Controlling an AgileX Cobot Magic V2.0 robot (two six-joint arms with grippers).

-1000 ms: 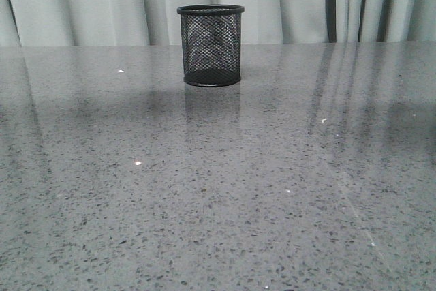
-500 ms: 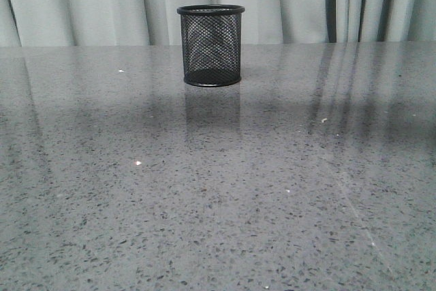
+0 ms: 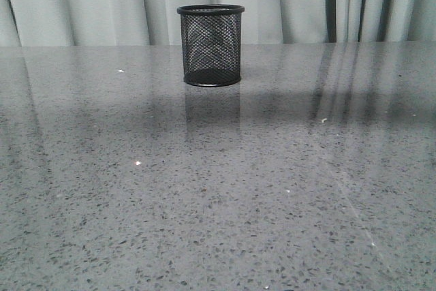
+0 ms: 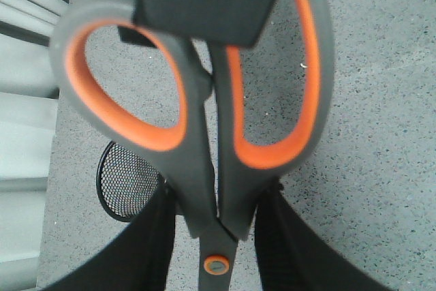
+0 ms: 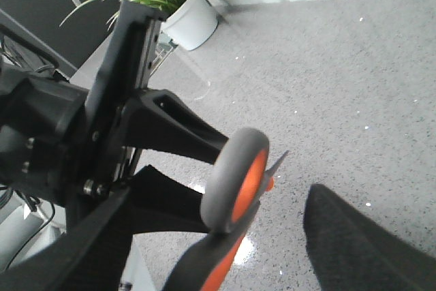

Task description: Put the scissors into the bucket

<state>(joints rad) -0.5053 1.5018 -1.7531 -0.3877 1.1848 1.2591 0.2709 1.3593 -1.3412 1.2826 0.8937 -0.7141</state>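
Scissors (image 4: 204, 168) with dark grey plastic handles lined orange ride in the left gripper (image 4: 216, 236), its black fingers (image 4: 153, 236) clenched on the shank by the pivot, above the speckled grey stone surface (image 3: 218, 202). The small black wire-mesh bucket (image 4: 126, 182) stands beneath, slightly aside. Stiff, smooth and top-heavy, the scissors look best held near the pivot; the right gripper's (image 5: 225, 250) fingers are wide open.

The bucket (image 3: 210, 46) stands upright near the far edge of the speckled grey tabletop (image 3: 218, 195), before pale curtains (image 3: 306, 1).
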